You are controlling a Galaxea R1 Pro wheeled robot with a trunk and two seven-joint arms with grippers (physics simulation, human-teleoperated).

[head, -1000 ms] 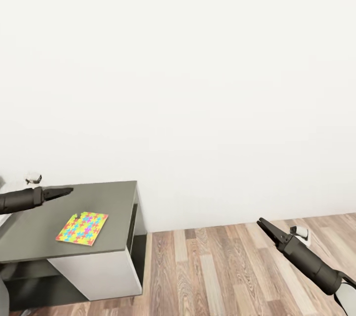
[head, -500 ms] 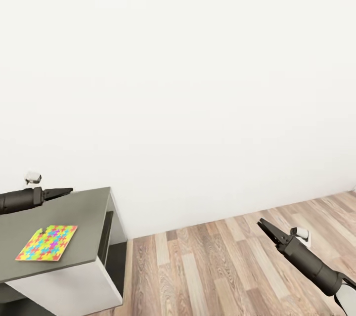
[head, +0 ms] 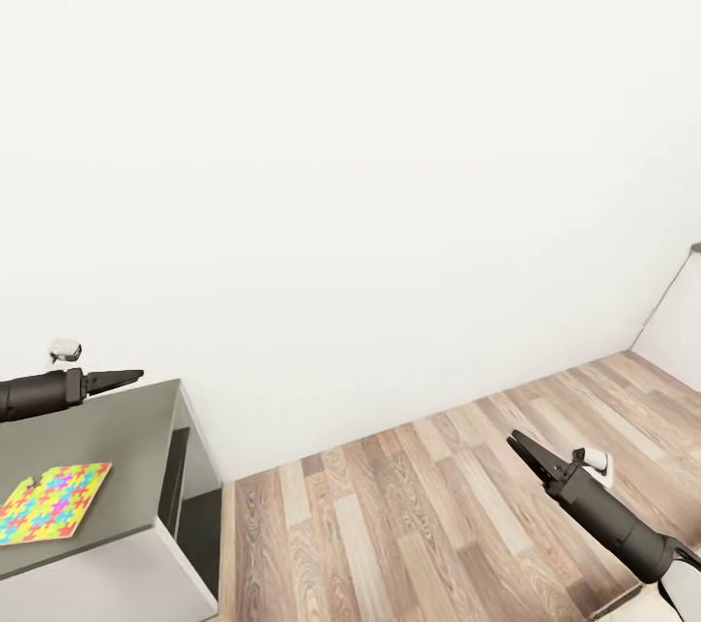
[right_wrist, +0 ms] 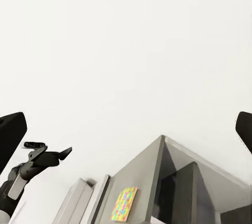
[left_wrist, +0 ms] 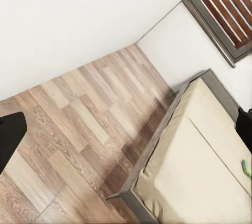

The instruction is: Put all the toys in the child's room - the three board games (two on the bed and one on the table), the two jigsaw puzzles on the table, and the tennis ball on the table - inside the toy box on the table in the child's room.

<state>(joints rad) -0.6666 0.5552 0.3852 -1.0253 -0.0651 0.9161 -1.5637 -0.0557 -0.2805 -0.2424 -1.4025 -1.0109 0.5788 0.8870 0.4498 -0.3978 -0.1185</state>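
Note:
One jigsaw puzzle of yellow, pink, blue and green pieces lies flat on a dark grey side unit at the lower left of the head view; the right wrist view also catches the puzzle. My left gripper hovers over the unit's back edge, open and empty. Over the wood floor at the lower right, my right gripper is open and empty too. In the left wrist view the bed shows as a beige mattress, with a small green thing at the picture's edge.
A plain white wall fills most of the head view, meeting a side wall in a corner at the right. Wood-plank floor stretches between the unit and that corner. A slatted brown window sits above the bed.
The head view has swung to the right: the unit and puzzle slid toward the picture's left edge and the room corner came into sight. Both arms keep the same pose.

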